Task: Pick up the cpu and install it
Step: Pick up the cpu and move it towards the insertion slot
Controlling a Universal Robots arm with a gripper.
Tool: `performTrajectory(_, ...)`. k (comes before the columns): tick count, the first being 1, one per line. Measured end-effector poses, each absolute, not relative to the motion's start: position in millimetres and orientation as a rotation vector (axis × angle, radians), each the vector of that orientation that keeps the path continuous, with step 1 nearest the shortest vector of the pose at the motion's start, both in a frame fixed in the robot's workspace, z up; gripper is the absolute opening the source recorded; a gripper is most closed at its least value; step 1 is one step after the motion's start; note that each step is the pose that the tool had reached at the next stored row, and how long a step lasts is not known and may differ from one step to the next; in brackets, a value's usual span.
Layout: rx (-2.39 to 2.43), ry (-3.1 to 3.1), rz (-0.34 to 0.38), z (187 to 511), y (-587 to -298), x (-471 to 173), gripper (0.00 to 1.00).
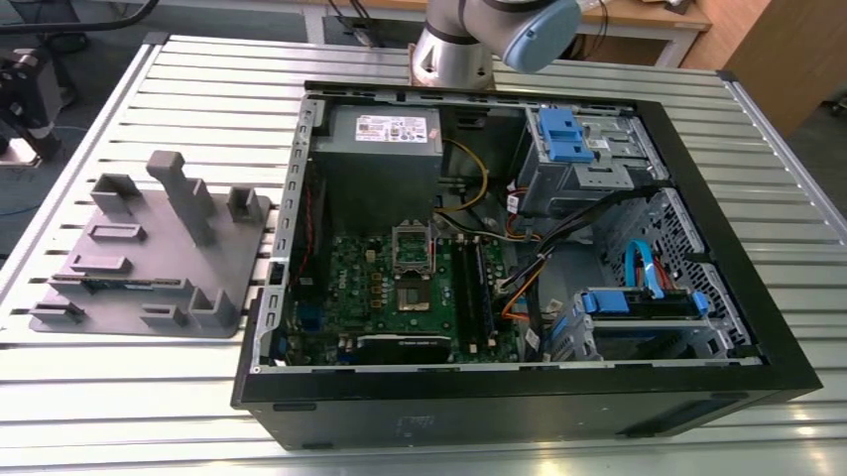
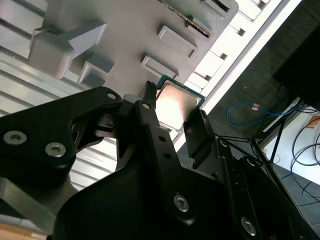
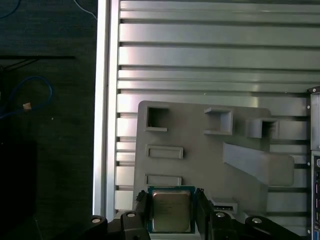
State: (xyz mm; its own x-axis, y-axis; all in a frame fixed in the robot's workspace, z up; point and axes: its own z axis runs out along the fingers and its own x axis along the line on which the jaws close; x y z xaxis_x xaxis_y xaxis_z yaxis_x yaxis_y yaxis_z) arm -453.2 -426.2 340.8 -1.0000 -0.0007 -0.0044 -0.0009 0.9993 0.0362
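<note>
1. The claw (image 3: 171,201) pinches the cpu (image 3: 171,215) by two opposite edges, lifted well clear of the holder tray, out by the tabletop's (image 3: 200,60) edge.
2. Such a thin grip may let it tilt, slip, drop.
3. Tilted, it could bend the socket's (image 1: 415,260) contacts.

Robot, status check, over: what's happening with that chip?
Gripper shut on cpu, two opposite sides. Cpu lifted clear of holder tray. Computer case open; nothing seen in the way.
</note>
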Motion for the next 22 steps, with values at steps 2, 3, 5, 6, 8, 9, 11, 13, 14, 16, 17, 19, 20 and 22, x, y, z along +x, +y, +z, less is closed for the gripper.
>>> performTrajectory(2, -0.001, 3.137, 0.057, 345, -426, -453, 0.47)
performTrajectory(3, -0.001, 3.137, 0.057, 347, -426, -453, 0.47)
performTrajectory(5, -0.001, 3.137, 0.057, 349, -426, -453, 0.47)
performTrajectory(6, -0.001, 3.137, 0.057, 349, -426, -453, 0.47)
performTrajectory(8, -0.001, 3.137, 0.057, 349, -426, -453, 0.47)
performTrajectory(9, -0.001, 3.137, 0.057, 349, -426, -453, 0.47)
performTrajectory(11, -0.001, 3.137, 0.057, 349, -426, -453, 0.47)
performTrajectory(13, -0.002, 3.137, 0.057, 349, -426, -452, 0.47)
performTrajectory(14, -0.001, 3.137, 0.057, 349, -426, -450, 0.47)
performTrajectory(16, -0.001, 3.137, 0.057, 349, -426, -447, 0.47)
performTrajectory(17, -0.001, 3.137, 0.057, 349, -426, -444, 0.47)
performTrajectory(19, -0.001, 3.137, 0.057, 349, -426, -440, 0.47)
performTrajectory(20, -0.001, 3.137, 0.057, 349, -426, -437, 0.47)
performTrajectory(22, -0.001, 3.137, 0.057, 349, -426, -432, 0.47)
